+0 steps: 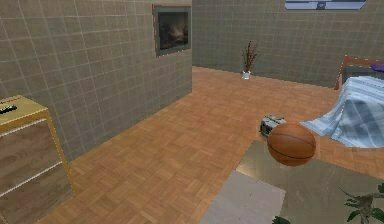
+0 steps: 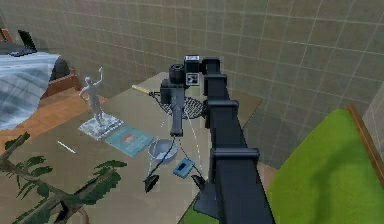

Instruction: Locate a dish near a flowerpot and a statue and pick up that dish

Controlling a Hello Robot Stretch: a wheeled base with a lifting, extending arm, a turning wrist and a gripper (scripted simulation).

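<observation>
The claw (image 2: pixel 175 128) hangs at the far end of the dark square-section arm (image 2: pixel 228 150), its fingers pointing down toward the pale bench (image 2: pixel 90 162). The fingers are spread apart. I cannot tell whether the claw holds anything, since things lie on the bench right behind it.

Between the fingertips and a little beyond them sits a small grey round dish (image 2: pixel 160 150), which I judge to be the task's thing. Whether the claw is over it or beside it cannot be told. A flat teal book (image 2: pixel 130 140) lies just left of the dish. Farther left a silvery statue of a standing figure (image 2: pixel 97 100) rises on a square base, and the broad green leaves of a plant (image 2: pixel 50 180) spread over the near left corner.

The likeliest failure is a misjudged descent. If the fingers land on the dish's rim, it could skid into the book or tip. A leftward correction could knock the tall, narrow statue over. Any jolt to the bench could also set rolling the orange basketball (image 1: pixel 291 143) that rests on it in the forward view.
</observation>
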